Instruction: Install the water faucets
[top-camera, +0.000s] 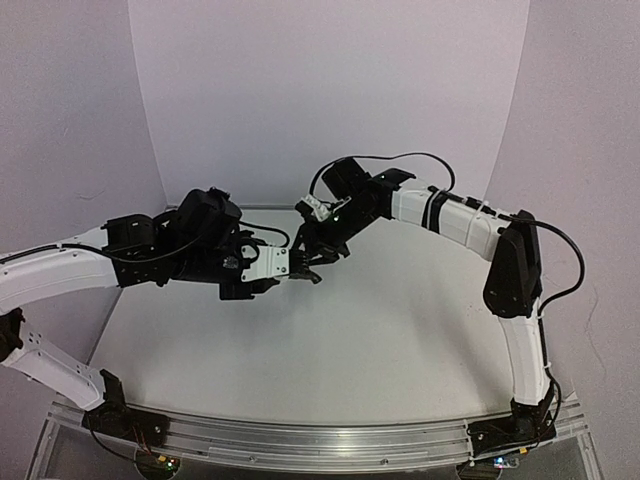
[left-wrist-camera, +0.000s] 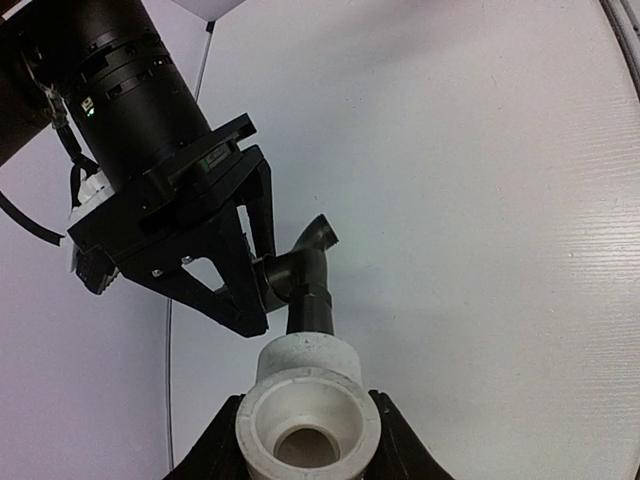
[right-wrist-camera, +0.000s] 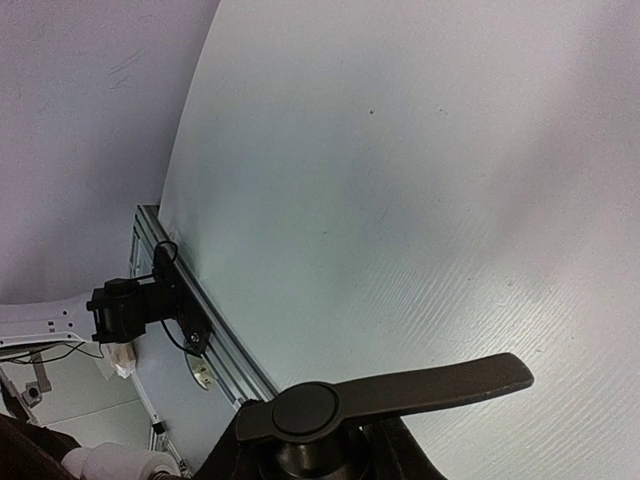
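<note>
Small black tap (left-wrist-camera: 305, 275), stem end meeting white fitting (left-wrist-camera: 308, 400), midair

From above and behind, we look down on the table (top-camera: 400, 330), the left arm (top-camera: 70, 272) and the right arm (top-camera: 455, 218). Our left wrist view, close behind the white fitting (left-wrist-camera: 308, 400), faces the black tap (left-wrist-camera: 303, 275). Our right wrist view looks down past that same tap's lever (right-wrist-camera: 400, 392).

Black tap (left-wrist-camera: 303, 278), white fitting (left-wrist-camera: 308, 398), white table (top-camera: 350, 340)

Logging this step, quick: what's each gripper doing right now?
Left gripper: closed, holding the white fitting.
Right gripper: closed, holding the black tap.
</note>
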